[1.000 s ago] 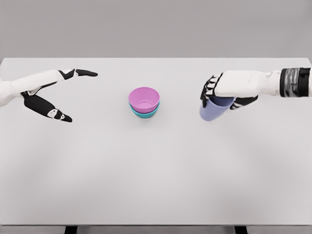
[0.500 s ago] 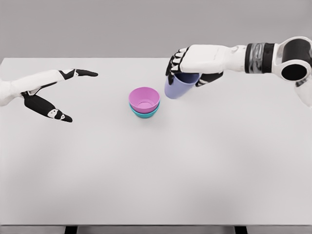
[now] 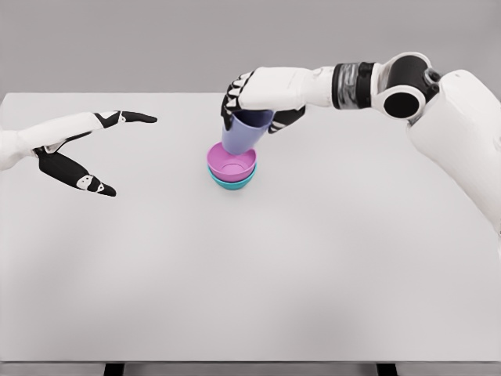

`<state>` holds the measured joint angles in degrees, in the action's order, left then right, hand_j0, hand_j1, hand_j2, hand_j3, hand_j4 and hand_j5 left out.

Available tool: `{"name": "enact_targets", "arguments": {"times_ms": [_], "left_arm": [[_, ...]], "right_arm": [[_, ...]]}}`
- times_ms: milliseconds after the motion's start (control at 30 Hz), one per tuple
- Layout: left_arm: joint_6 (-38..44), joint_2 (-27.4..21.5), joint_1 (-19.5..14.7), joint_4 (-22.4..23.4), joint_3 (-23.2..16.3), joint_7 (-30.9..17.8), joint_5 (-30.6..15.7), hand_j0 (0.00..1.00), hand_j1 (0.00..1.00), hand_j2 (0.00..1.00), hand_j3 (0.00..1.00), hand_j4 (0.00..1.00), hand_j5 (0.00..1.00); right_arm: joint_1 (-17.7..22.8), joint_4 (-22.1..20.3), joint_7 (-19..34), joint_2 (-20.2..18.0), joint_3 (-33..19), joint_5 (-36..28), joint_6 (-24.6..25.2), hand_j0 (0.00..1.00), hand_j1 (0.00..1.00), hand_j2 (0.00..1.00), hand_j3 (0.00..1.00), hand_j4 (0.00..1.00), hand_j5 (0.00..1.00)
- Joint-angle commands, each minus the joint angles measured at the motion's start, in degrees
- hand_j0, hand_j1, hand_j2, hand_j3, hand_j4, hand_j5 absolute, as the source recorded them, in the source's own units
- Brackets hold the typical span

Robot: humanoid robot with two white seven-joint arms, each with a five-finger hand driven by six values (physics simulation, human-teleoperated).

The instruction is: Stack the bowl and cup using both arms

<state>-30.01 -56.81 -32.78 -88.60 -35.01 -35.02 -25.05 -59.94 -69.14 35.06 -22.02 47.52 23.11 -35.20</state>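
A pink bowl (image 3: 232, 163) sits nested in a teal bowl (image 3: 232, 183) near the middle of the white table (image 3: 258, 274). My right hand (image 3: 254, 100) is shut on a lavender cup (image 3: 243, 135), gripping it by the rim from above. The cup hangs tilted just over the pink bowl, its base at the bowl's far rim. My left hand (image 3: 98, 153) rests at the left side of the table, fingers spread and holding nothing.
The right arm (image 3: 438, 110) stretches in from the right across the back of the table. Nothing else stands on the table.
My right hand has carried the cup leftward from the table's right side to above the stacked bowls. The left hand has not moved.
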Motion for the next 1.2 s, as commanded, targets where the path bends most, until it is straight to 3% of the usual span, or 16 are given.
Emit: {"name": "enact_targets", "arguments": {"times_ms": [0, 467, 700, 800, 833, 900, 1100, 1167], "left_arm": [[0.13, -0.06, 0.0, 0.01, 0.03, 0.02, -0.44, 1.0, 1.0, 1.0, 1.0, 1.0, 1.0], [0.13, -0.06, 0.0, 0.01, 0.03, 0.02, -0.44, 1.0, 1.0, 1.0, 1.0, 1.0, 1.0], [0.13, 0.03, 0.0, -0.08, 0.03, 0.02, -0.44, 1.0, 1.0, 1.0, 1.0, 1.0, 1.0], [0.13, 0.03, 0.0, 0.01, 0.03, 0.02, -0.44, 1.0, 1.0, 1.0, 1.0, 1.0, 1.0], [0.13, 0.03, 0.0, 0.01, 0.03, 0.02, -0.44, 1.0, 1.0, 1.0, 1.0, 1.0, 1.0], [0.13, 0.03, 0.0, 0.01, 0.03, 0.02, -0.44, 1.0, 1.0, 1.0, 1.0, 1.0, 1.0], [0.13, 0.03, 0.0, 0.01, 0.03, 0.02, -0.44, 1.0, 1.0, 1.0, 1.0, 1.0, 1.0], [0.13, 0.03, 0.0, 0.01, 0.03, 0.02, -0.44, 1.0, 1.0, 1.0, 1.0, 1.0, 1.0]], "right_arm": [[0.0, 1.02, -0.06, 1.72, 0.2, 0.35, 0.2, 0.6, 0.6, 0.6, 0.6, 0.6, 0.6], [-0.17, 7.61, -0.06, 5.24, 1.0, 1.58, 0.2, 0.61, 0.61, 0.61, 0.61, 0.61, 0.61], [-0.17, 7.7, -0.06, 5.24, 1.26, 1.58, 0.2, 0.62, 0.62, 0.62, 0.62, 0.62, 0.62], [-0.18, 7.18, -0.06, 4.88, 2.31, 1.58, 0.2, 0.66, 0.66, 0.66, 0.66, 0.66, 0.66], [-0.26, 7.09, -0.06, 4.88, 2.31, 1.58, 0.2, 0.71, 0.71, 0.71, 0.71, 0.71, 0.71], [-0.26, 6.21, -0.06, 4.71, 2.31, 1.67, 0.2, 0.99, 0.99, 0.99, 0.99, 0.99, 0.99], [-0.35, 4.28, -0.06, 4.45, 2.22, 1.67, 0.2, 1.0, 1.0, 1.0, 1.0, 1.0, 1.0], [-0.35, 1.82, -0.06, 4.36, 1.79, 1.67, 0.2, 1.0, 1.0, 1.0, 1.0, 1.0, 1.0]]}}
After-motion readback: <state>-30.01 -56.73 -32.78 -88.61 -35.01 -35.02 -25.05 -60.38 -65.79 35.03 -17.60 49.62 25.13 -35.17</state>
